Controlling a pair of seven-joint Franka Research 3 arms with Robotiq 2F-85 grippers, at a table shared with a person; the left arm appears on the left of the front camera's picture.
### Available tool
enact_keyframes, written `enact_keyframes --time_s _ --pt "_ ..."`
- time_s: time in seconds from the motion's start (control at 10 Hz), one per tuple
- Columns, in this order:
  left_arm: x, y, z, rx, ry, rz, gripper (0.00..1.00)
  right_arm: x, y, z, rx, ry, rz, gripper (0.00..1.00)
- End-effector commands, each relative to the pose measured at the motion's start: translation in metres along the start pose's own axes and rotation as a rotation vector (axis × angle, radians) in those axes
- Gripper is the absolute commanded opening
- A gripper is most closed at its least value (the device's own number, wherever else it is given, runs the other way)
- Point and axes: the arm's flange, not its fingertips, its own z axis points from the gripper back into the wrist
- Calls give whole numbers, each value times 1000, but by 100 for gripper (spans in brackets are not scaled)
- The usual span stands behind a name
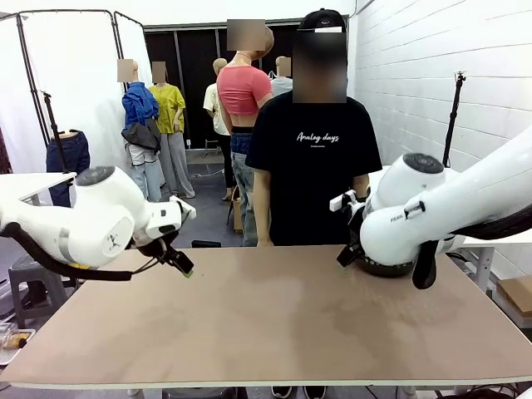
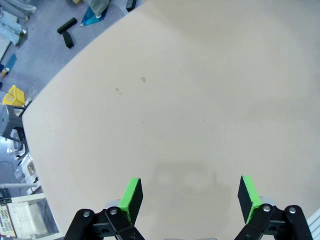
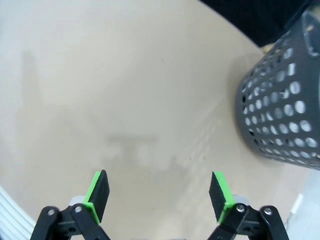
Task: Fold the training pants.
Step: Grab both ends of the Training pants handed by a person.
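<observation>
Spread-jawed left gripper [image 2: 189, 190], right gripper [image 3: 159, 187] above tan table [image 1: 274, 324]; basket [image 3: 280, 110] contents unclear

The dark grey perforated plastic basket [image 3: 280, 100] is cut off by the top and right edges of the right wrist view, so its rim and contents cannot be seen. In the front view the white right arm [image 1: 399, 224] covers most of it. The black, green-padded left gripper [image 2: 190, 195] and right gripper [image 3: 160, 192] each lose their bases to the bottom edge of their wrist views. The hands of the person in the black T-shirt [image 1: 314, 158] are hidden behind the beige table [image 1: 274, 324] and the right arm. On the floor in the left wrist view, a small yellow object [image 2: 14, 95] and a blue item [image 2: 92, 15] cut by the top edge are too small to identify.
</observation>
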Motion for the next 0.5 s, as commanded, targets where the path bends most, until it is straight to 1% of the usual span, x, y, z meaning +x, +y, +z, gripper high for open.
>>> enact_keyframes --time_s 0.0,0.2,0.4 --pt "11 -2 43 -14 9 9 100 9 -2 34 21 31 -15 100" --pt "23 -4 81 -28 1 10 100 19 -4 66 26 20 -8 100" --pt "27 -14 109 1 -18 -14 100 21 -4 98 22 -33 -5 100"
